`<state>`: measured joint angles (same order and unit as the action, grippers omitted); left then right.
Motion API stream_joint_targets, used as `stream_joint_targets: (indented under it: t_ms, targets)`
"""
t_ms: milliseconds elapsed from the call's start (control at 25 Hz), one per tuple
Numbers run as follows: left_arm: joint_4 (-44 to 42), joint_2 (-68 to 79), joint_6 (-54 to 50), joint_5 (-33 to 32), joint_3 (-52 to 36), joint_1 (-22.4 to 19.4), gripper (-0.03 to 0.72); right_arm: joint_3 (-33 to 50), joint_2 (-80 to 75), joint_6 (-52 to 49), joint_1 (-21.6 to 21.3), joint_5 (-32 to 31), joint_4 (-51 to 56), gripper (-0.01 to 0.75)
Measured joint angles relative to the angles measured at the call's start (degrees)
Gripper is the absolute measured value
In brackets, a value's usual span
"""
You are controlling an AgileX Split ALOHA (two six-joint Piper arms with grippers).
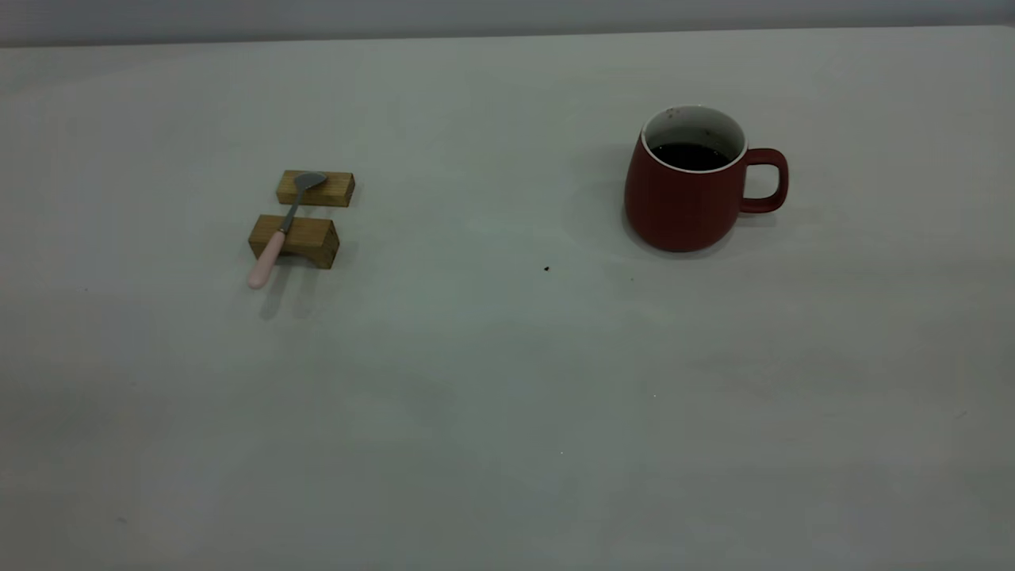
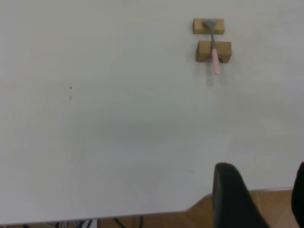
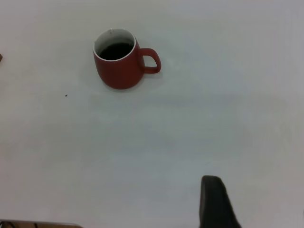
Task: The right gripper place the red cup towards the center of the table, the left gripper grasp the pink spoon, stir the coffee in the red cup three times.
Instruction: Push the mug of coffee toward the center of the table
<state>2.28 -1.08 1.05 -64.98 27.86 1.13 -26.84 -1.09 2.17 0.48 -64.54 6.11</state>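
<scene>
Looking across the table (image 1: pixel 507 412), we see broad bare room between the red cup (image 1: pixel 683 198) at the right and the pink spoon (image 1: pixel 279 235) bridging two wooden blocks (image 1: pixel 295 239) at the left. A jerky slide could slosh the coffee (image 1: pixel 691 155); a clumsy pinch might flip the spoon off. The left gripper (image 2: pixel 259 199) looks spread, well back; the right gripper (image 3: pixel 216 202) shows one finger, so we cannot tell.
</scene>
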Motion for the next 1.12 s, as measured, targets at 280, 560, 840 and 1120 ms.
stream_joint_targets:
  t_ms: [280,560,840,1120]
  targets:
    - [0.0,0.0,0.0,0.0,0.0,0.0,0.384,0.0,0.0,0.1,0.0,0.1,2.0,0.479]
    - [0.0,0.0,0.0,0.0,0.0,0.0,0.384,-0.1,-6.5,0.1,0.0,2.2,6.2,0.534]
    - [0.0,0.0,0.0,0.0,0.0,0.0,0.384,-0.1,-28.9,12.3,0.0,14.1,13.8,0.648]
    - [0.0,0.0,0.0,0.0,0.0,0.0,0.384,-2.1,-54.8,33.9,0.0,31.2,20.8,0.631]
